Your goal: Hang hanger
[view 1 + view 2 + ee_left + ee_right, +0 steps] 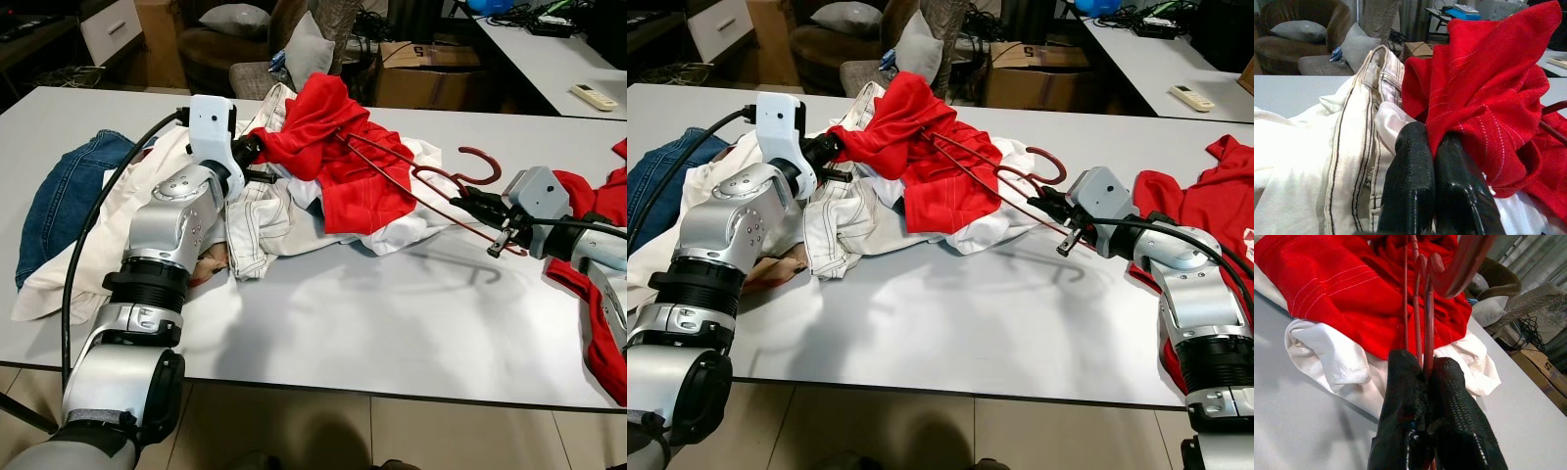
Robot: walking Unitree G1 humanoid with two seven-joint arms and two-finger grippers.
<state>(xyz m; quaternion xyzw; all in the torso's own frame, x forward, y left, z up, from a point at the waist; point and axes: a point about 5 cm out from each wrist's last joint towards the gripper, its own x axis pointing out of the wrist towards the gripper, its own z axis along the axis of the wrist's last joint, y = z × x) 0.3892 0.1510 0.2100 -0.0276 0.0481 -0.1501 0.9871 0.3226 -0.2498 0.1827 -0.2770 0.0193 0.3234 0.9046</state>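
Scene: a white bench [323, 323] carries a heap of clothes across the upper middle of the frame, with a red garment [338, 147] on top, cream trousers [265, 220] beneath it, and denim jeans [64, 191] at the left edge.
Hanger: a dark red wire hanger [431, 186] lies right of centre, its hook curling up near the right tool and its wires running up and leftward into the red garment.
Right tool: the right tool [480, 208], at mid right of the frame, has its fingers pressed together on the hanger wires just below the hook; the right wrist view shows the thin rods pinched between the two black pads [1405, 396].
Left tool: the left tool [247, 152], at upper left of centre, is closed on a fold of the red garment, with the cloth caught between its fingertips [1459, 181] in the left wrist view.
Key relation: the hanger's long axis runs from the right tool diagonally up-left toward the left tool, so the two tools hold opposite ends of one line, hanger at right and cloth at left. The right arm is the one that has the hanger.
Judgement: the garment looks only partly threaded on the hanger. The next move likely calls for drawing cloth along that axis while the right side keeps the wires steady.
Risk: the thin wires could twist or slip in the pinch.
Other: a second red cloth [588, 196] lies at the far right edge.
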